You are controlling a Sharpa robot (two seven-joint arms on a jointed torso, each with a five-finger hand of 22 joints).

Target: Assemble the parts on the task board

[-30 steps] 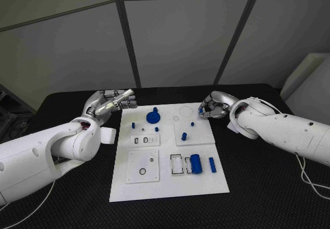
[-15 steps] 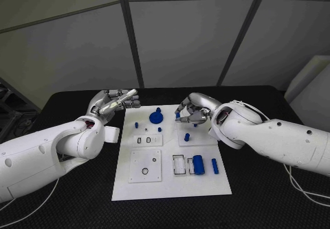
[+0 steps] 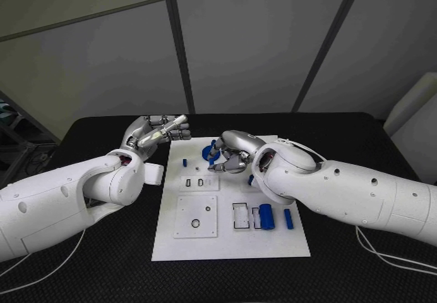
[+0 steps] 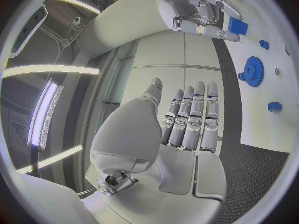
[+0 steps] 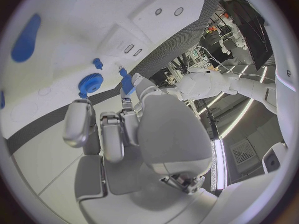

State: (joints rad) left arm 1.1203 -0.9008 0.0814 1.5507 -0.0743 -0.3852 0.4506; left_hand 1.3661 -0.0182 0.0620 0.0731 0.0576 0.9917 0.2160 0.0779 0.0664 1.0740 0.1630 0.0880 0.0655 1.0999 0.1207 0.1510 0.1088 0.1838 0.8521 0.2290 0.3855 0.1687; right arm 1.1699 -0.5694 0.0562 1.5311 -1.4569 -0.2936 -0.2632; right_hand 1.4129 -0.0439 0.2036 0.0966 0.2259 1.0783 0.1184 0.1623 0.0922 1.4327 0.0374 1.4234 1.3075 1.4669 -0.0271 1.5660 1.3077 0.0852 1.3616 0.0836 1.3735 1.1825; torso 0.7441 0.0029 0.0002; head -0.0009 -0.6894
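My left hand hung raised beside my body's left, palm sideways, its fingers straight and side by side, holding nothing. My left arm bent in from that side. My right arm reached across in front of me, and my right hand hovered with its fingers curled inward, pinching a small blue piece.

A robotics lab. Grey partition panels stand behind the black table. Ceiling strip lights and equipment stands surround it.
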